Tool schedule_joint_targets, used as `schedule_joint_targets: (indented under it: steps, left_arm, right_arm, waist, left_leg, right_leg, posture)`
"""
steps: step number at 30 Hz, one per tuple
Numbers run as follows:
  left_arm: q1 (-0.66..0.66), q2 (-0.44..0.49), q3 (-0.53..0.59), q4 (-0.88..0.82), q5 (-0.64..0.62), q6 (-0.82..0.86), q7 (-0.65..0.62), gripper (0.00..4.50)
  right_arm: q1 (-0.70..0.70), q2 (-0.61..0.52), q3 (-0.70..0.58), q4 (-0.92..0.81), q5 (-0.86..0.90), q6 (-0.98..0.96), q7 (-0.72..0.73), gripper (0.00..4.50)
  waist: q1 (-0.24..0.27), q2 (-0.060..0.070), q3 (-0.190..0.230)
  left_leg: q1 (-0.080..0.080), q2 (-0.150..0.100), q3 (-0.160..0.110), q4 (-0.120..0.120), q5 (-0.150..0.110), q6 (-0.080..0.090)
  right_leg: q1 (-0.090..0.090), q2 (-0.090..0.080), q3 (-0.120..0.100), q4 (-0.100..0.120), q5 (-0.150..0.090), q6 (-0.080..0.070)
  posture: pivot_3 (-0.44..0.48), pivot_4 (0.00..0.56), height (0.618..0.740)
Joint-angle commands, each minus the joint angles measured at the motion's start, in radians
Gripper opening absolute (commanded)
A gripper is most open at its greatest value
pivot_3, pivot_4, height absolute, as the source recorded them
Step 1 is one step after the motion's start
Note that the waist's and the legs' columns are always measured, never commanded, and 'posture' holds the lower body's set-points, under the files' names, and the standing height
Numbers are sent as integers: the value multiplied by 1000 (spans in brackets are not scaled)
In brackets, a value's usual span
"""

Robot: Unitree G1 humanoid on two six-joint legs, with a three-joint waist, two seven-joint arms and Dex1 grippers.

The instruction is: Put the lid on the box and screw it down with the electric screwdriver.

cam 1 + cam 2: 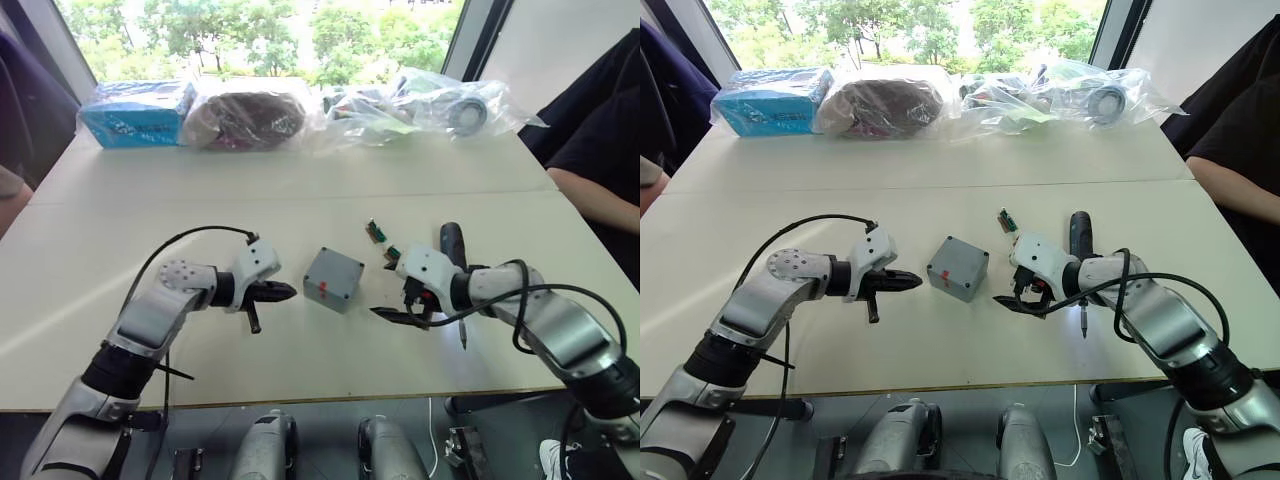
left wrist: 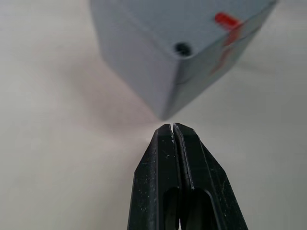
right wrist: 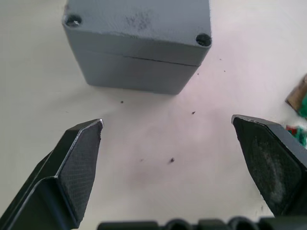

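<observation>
The grey box (image 1: 328, 292) stands in the middle of the table with the lid (image 1: 336, 267) seated on top of it; a seam runs between the two, and a red part shows on its side. My left gripper (image 1: 286, 292) is shut with nothing in it, its tips just short of the box's left corner (image 2: 165, 103). On the other side of the box, my right gripper (image 1: 396, 308) is open and empty, a short gap away. The black electric screwdriver (image 1: 455, 252) lies on the table behind my right gripper, its bit pointing toward the front edge.
Small green circuit pieces (image 1: 378, 234) lie just right of the box. A blue package (image 1: 135, 118) and several plastic bags (image 1: 420, 105) line the far side of the table. A person's arm (image 1: 600, 195) rests at the right edge.
</observation>
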Motion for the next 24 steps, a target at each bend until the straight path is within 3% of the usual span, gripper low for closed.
schedule_joint_targets:
  steps: [1, 5, 10, 24]
  left_arm:
    - [-5, -13, -4, -41, -9, 16, 13, 0]
    - [-21, -58, -20, -30, 9, 11, 47, 0]
    - [-48, -88, -9, 14, 39, -18, 92, 0]
    - [-79, -97, -11, 49, 30, -36, 82, 0]
  right_arm:
    - [-64, 55, 17, 112, -57, -155, 80, 4439]
    - [-102, 108, 44, 196, -95, -272, 165, 4439]
    - [-59, 106, 33, 114, -73, -237, 243, 4439]
    - [87, 119, -43, -133, -43, -14, 177, 4439]
  waist:
    - [0, 0, 0]
    - [0, 0, 0]
    - [2, 0, 0]
    - [2, 0, 0]
  left_leg:
    - [0, 0, 0, 0, 0, 0]
    - [0, 0, 0, 0, 0, 0]
    - [0, -1, -1, 0, 0, 0]
    - [0, 0, -1, 0, 1, -1]
  right_leg:
    - [0, 0, 0, 0, 0, 0]
    - [0, 1, 0, 0, 0, 0]
    - [0, 1, 0, 1, 0, 0]
    - [0, 1, 0, 1, 0, 0]
  posture:
    - [0, 150, 740]
    - [0, 150, 740]
    - [0, 150, 740]
    - [0, 150, 740]
